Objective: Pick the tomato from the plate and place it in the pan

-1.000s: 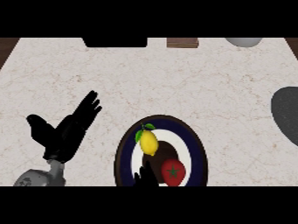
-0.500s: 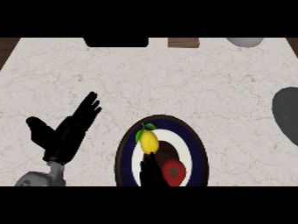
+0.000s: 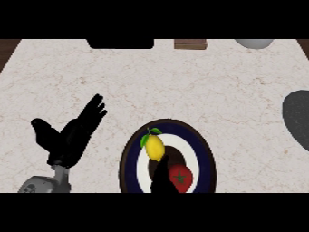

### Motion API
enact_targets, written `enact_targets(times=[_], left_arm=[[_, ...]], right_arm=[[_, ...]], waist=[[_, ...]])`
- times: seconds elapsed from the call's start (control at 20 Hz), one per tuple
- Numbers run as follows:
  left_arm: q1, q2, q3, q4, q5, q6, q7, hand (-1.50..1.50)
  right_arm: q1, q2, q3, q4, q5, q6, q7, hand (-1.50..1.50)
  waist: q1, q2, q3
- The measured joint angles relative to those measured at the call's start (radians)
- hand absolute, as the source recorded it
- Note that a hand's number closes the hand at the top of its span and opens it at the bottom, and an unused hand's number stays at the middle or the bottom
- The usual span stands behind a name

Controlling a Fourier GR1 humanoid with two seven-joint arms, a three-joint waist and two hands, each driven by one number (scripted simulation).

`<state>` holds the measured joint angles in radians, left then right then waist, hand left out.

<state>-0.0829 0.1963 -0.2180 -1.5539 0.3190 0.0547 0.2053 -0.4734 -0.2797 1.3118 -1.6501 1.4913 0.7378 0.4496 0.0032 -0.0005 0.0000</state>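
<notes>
Right hand reaching for tomato on plate, grasp not made yet.
Tomato [image 3: 179, 176] sits on plate [image 3: 204, 149] beside lemon [image 3: 155, 147]; right hand [image 3: 162, 181] shows only as dark fingers touching it, finger state can't tell. Left hand [image 3: 70, 133] rests wide, fingers straight. Pan [image 3: 307, 122] well apart, right edge.

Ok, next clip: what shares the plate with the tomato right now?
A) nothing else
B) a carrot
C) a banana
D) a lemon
D: a yellow lemon with a green leaf lies on the plate, just above the red tomato in the head view.
</notes>
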Motion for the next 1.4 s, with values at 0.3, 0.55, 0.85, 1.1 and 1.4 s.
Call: enact_targets(times=[0.3,0.55,0.85,1.1,1.4], left_arm=[[-0.008,-0.006,0.016,-0.011,-0.004,-0.010,0.022,0.00],[0.014,-0.014,0.022,-0.010,-0.015,-0.020,0.008,0.00],[0.047,-0.002,0.069,-0.021,-0.007,0.004,-0.010,0.00],[0.075,0.004,0.070,-0.029,-0.001,-0.010,-0.016,0.00],[0.067,-0.008,0.051,-0.021,-0.016,-0.016,-0.020,0.00]], right_arm=[[-0.044,-0.023,0.015,0.056,0.066,-0.133,-0.107,1.50],[-0.002,-0.026,-0.064,0.068,0.081,-0.210,-0.110,1.50],[0.241,0.049,-0.447,0.014,-0.122,-0.312,0.109,1.50],[0.394,0.058,-0.672,-0.100,-0.187,-0.478,0.252,1.50],[0.513,0.044,-0.771,-0.359,-0.171,-0.665,0.329,1.50]], waist=[[0.003,-0.002,0.000],[-0.007,-0.002,0.001],[-0.102,0.004,0.008],[-0.090,-0.004,0.005],[-0.058,-0.008,0.002]])
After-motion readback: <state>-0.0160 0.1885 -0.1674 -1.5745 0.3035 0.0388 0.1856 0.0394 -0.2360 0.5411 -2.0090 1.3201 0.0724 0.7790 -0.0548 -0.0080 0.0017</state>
